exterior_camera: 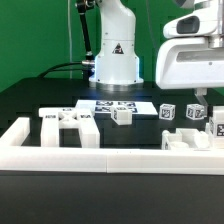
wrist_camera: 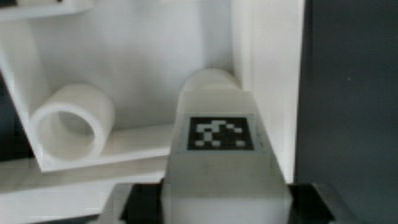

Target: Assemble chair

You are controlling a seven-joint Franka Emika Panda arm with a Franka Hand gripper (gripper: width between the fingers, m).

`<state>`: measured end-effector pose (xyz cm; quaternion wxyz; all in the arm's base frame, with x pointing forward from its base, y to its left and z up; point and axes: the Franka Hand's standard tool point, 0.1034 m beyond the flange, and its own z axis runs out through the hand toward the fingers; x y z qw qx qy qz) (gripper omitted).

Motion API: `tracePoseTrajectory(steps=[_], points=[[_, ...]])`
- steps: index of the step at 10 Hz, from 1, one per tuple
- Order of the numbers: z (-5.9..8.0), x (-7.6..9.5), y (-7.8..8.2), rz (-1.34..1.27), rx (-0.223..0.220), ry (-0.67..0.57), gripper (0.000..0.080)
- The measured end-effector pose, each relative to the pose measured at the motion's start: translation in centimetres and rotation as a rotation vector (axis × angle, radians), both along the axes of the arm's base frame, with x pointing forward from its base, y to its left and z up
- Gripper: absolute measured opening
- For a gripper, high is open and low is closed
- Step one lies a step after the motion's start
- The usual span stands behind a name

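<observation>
You are doing screwing-in step: gripper (wrist_camera: 222, 200) is gripping tagged leg (wrist_camera: 217, 100). Next move is needing twist to screw leg in, keeping clear of round part (wrist_camera: 71, 125) beside.

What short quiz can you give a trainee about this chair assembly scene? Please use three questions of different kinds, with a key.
1. True or false: in the exterior view, the marker board lies between the robot base and the long white border rail.
2. Multiple choice: in the wrist view, what sits between the fingers of the end effector?
A) a tagged white chair part
B) a black cable
C) nothing
3. Fill in: the end effector hangs on the exterior view's ____ side.

Key: 1 true; 2 A; 3 right.
</observation>
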<state>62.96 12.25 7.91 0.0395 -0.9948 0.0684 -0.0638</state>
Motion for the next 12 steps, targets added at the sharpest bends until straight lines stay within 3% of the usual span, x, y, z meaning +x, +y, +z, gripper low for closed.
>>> tracePoseTrajectory(steps=[7,12], points=[[-0.10,0.03,0.09,-0.620,0.083,0.046,0.0290],[-0.08,-0.02,0.34,-0.902,0.123,0.070,0.0290]])
